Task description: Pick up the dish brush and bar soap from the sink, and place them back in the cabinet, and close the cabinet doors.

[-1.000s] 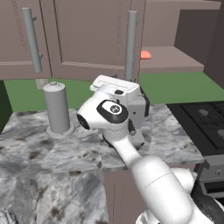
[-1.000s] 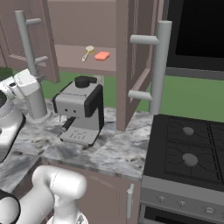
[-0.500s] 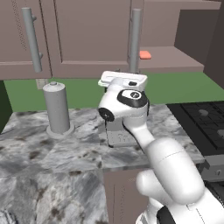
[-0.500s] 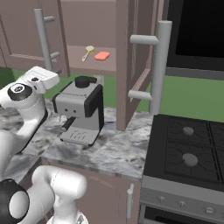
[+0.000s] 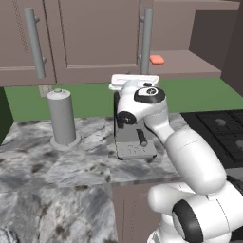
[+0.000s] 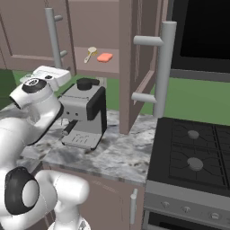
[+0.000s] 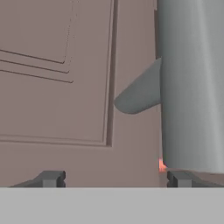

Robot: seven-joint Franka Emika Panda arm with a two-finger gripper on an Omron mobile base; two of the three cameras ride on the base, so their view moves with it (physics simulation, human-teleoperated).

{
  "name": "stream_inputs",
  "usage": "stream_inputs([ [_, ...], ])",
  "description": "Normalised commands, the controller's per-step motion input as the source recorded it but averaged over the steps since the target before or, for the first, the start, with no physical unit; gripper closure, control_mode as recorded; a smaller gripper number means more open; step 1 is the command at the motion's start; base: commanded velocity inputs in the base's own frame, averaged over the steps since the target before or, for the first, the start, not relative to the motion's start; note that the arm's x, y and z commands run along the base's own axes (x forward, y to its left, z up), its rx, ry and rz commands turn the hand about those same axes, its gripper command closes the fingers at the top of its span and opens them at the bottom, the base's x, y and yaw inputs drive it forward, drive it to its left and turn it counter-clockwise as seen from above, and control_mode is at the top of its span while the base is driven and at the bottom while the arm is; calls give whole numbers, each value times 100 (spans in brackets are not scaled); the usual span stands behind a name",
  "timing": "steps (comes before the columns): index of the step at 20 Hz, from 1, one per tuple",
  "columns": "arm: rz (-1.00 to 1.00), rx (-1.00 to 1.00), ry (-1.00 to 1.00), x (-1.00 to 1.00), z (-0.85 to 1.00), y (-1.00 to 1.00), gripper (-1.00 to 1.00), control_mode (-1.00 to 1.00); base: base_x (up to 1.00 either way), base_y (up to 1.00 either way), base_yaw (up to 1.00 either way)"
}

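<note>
We're looking up at the cabinet [image 6: 96,67] now, and both items sit on its shelf: the soap [image 6: 105,57] lies flat near the front edge, and the brush [image 6: 90,54] lies just to its left, head toward the back, handle angled toward us. The 2 are close but apart. From the left base view we catch the soap [image 5: 156,59] as an orange-red block on the shelf, just right of a silver bar handle [image 5: 146,41].

The doors are not shut. In the right base view 1 door [image 6: 139,58] stands swung out toward us, edge-on, its long handle [image 6: 162,67] jutting forward. The other door [image 5: 97,38] hangs left of the opening in the left base view.

Our arm is raised in front of the coffee machine [image 6: 85,117], hand up by that left door. The hand camera is right against it: recessed panel on the left, the fat grey bar [image 7: 190,83] and its mounting post on the right, a sliver of orange at the bar's lower edge. The gripper [image 7: 114,178] shows 2 dark tips [image 7: 51,178] set wide apart, nothing between them.

A grey canister [image 5: 62,116] stands on the marble counter [image 5: 47,166], well left of the machine. The stove [image 6: 193,157] is off to the right.
</note>
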Motion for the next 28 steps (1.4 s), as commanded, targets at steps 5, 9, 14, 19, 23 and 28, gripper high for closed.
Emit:
stream_inputs([
  [5, 8, 0, 3, 34, 0, 0, -100, -100, 0, 0, 0],
  [9, 7, 0, 2, 27, 0, 0, -100, -100, 0, 0, 0],
  [14, 5, 0, 0, -3, 0, 0, -100, -100, 0, 0, 0],
  [19, 5, 0, 1, -9, 0, 0, -100, -100, 0, 0, 0],
  [23, 5, 0, 4, -9, -3, 0, -100, -100, 0, 0, 0],
  [28, 3, 0, 2, -14, -1, 0, -100, -100, 0, 0, 0],
])
